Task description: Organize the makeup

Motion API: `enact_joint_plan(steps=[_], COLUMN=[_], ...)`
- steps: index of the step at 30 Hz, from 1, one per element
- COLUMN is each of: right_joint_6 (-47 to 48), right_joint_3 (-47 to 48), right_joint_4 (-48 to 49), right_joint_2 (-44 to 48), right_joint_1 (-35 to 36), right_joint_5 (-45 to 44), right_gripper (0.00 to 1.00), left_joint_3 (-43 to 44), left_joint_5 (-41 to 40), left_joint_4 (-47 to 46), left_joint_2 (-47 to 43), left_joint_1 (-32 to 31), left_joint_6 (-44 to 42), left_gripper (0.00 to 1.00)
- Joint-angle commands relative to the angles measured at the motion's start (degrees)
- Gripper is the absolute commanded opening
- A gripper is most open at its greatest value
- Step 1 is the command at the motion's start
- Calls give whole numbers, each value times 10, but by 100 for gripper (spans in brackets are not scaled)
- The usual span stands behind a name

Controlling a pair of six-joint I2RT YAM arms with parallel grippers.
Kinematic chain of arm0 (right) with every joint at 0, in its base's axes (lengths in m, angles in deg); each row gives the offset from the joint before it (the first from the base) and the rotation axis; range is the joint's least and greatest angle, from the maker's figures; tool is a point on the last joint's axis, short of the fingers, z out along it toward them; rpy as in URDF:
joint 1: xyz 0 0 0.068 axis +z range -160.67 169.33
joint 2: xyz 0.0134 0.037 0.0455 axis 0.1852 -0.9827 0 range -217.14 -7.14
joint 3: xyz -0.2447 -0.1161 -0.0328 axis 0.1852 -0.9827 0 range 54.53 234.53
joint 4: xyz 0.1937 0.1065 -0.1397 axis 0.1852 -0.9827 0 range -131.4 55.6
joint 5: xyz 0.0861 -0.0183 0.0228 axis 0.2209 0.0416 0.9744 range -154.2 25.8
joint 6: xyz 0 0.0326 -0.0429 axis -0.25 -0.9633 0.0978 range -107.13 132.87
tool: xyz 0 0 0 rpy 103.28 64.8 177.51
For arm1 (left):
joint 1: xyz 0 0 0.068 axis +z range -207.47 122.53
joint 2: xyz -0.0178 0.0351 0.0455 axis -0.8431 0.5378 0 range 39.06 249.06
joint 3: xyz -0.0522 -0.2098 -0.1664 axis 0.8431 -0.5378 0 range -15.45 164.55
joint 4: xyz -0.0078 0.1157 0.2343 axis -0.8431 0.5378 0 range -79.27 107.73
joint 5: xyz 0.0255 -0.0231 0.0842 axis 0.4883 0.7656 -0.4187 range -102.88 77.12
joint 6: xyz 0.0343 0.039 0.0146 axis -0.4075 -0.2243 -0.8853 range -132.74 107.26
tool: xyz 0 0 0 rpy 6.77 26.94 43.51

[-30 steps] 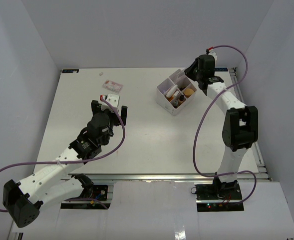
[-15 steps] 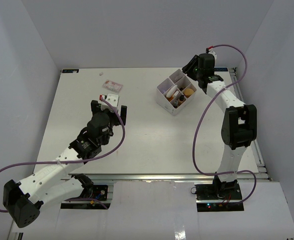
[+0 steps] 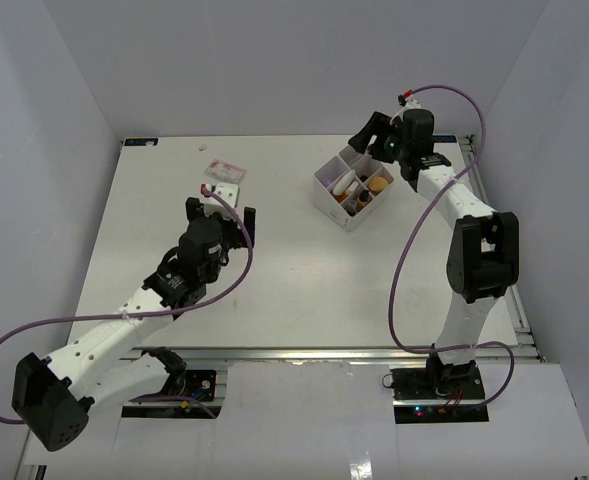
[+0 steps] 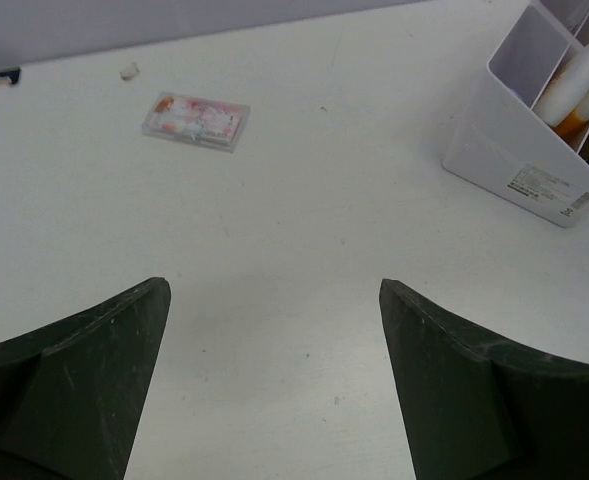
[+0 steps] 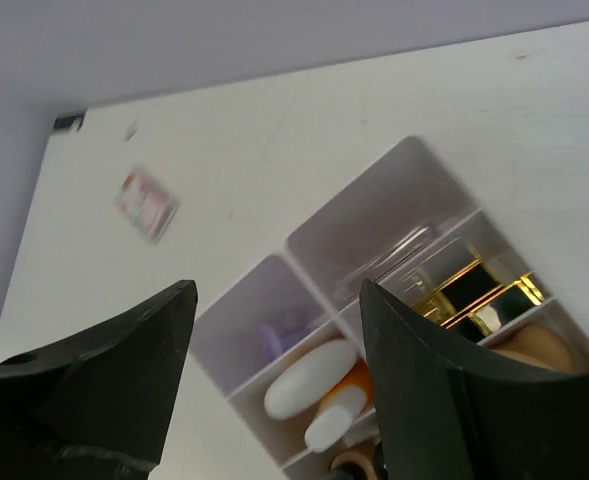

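Wide open and holding nothing: right pincer [image 5: 276, 290], hovering above the far corner of the white box [image 3: 331, 197]. Inside the box: two black-and-gold lipstick tubes [image 5: 474, 292], white sponge [image 5: 307, 378], orange tube [image 5: 346, 400], tan sponge [image 5: 539, 345]. Well left of the box: left pincer [image 4: 274, 290], fully spread, empty, over the worktop [image 4: 294, 230].

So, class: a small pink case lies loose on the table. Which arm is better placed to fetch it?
Left, probably. The left gripper is open and points at the pink case, nothing between them; the right gripper hangs above the white box, farther from it.
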Motion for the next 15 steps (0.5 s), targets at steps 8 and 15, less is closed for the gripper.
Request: enact_joint_plan(steps=[8,15], right_joint_6=[422,464], right_joint_3=[-208,-327], right_joint_4=[-140,-115], right_joint_2=[264,361], right_joint_1=[6,-25], right_joint_5=[427,396], right_gripper=[87,97], left_joint_3=[185,457], left_joint_5=[364,328], left_joint_4=[96,255], left_joint_2=[260,535], left_joint_1=[277,308], left_joint_6=[325,416], left_gripper=[55,98])
